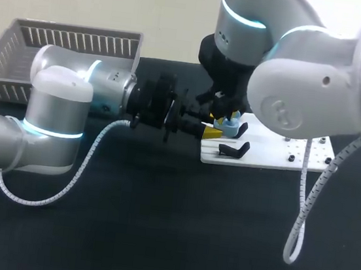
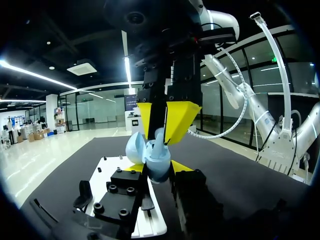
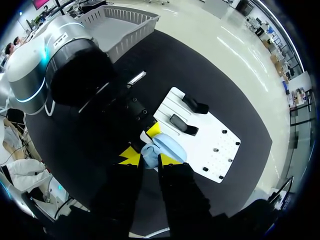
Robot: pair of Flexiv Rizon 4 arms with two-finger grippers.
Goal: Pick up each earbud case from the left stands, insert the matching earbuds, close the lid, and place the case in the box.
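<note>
Left gripper clamps the open light-blue earbud case just above the white stand plate; right gripper, grip impossible to tell, meets it there. Lid closing and boxing apparently remain.

The left arm lay level with the left gripper pointing sideways, the right arm hung above with the right gripper pointing down, the left one pinching an earbud case, the right one at an earbud going into it.
</note>
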